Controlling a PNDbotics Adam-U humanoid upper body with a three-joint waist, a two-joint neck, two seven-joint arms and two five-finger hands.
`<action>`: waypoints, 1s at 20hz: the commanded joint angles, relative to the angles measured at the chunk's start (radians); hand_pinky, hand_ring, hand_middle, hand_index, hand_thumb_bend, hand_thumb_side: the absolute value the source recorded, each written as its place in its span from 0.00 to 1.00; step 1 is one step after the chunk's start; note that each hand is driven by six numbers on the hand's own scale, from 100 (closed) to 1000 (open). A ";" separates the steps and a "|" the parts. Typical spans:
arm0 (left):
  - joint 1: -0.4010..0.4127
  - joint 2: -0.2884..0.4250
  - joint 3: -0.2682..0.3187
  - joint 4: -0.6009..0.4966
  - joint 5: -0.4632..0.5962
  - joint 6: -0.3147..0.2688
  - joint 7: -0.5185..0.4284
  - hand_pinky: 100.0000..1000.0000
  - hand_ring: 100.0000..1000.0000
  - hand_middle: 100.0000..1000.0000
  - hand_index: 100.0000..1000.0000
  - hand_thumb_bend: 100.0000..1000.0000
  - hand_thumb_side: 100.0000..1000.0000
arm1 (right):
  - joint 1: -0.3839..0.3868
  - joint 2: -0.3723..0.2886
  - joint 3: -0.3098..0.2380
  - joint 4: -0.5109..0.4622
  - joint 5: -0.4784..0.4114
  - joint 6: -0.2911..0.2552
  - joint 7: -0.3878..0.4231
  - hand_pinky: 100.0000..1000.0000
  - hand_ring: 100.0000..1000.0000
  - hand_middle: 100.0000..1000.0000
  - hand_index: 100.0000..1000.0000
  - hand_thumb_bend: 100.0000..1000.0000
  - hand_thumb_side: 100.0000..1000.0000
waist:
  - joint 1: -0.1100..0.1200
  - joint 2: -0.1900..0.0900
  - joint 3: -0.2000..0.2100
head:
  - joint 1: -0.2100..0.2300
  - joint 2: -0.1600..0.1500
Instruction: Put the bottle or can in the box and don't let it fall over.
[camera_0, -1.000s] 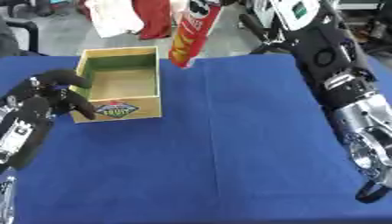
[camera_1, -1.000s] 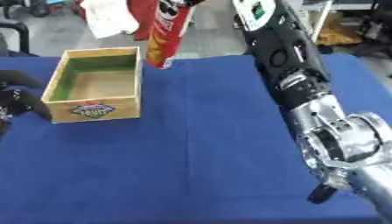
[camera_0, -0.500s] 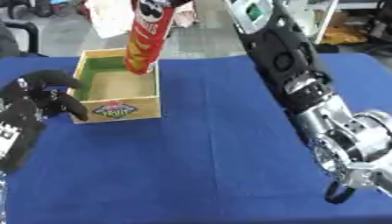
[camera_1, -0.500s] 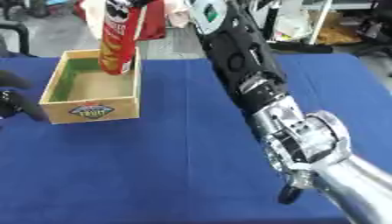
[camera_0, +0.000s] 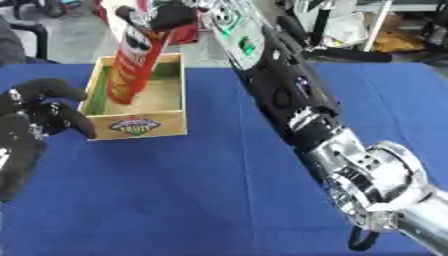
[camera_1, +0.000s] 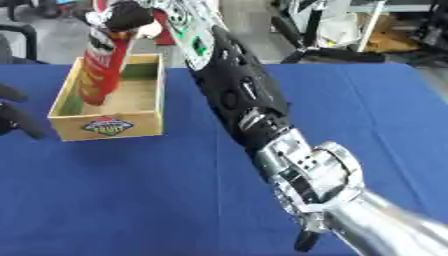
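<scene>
A blue table (camera_0: 219, 200) is filling most of the frame, and the robot's right arm is sweeping across it from the lower right corner up to the upper left. In the upper left a wooden box (camera_0: 140, 126) is sitting open-topped on the cloth. The tall red can (camera_0: 133, 65) is hanging over it, leaning slightly, its base pointing down at the box floor near the left wall. The right hand (camera_0: 162, 16) is gripping the can's top end, fingers curled round it. The left hand (camera_0: 39, 107) is waiting just beside the box's left wall, fingers curled and holding nothing. The can is looking like a light, stiff cardboard tube with a smooth, somewhat slippery skin; being tall and narrow it is likely tippy, so holding it high near the cap suits lowering, provided it is set upright before release. Compared with half a second ago, the can is sitting at about the same height, and the arm is stretching further left.
</scene>
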 joint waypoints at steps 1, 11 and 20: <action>-0.016 0.001 0.000 -0.021 0.005 0.002 -0.002 0.54 0.55 0.68 0.84 0.00 0.61 | -0.014 -0.013 -0.011 -0.010 0.069 0.000 -0.028 1.00 1.00 1.00 1.00 0.66 0.45 | 0.002 -0.006 0.000 | 0.003 -0.008; 0.000 0.016 0.014 -0.018 -0.006 0.000 0.012 0.54 0.55 0.68 0.84 0.00 0.62 | 0.049 -0.205 0.020 -0.154 -0.302 0.003 -0.166 0.83 0.90 0.91 1.00 0.42 0.42 | -0.008 -0.017 -0.038 | 0.041 0.014; 0.035 0.046 0.034 -0.013 -0.029 -0.005 0.033 0.54 0.55 0.68 0.84 0.00 0.63 | 0.516 -0.363 0.005 -0.638 -0.762 0.042 -0.146 0.66 0.74 0.77 0.99 0.23 0.39 | -0.027 -0.034 -0.108 | 0.137 0.041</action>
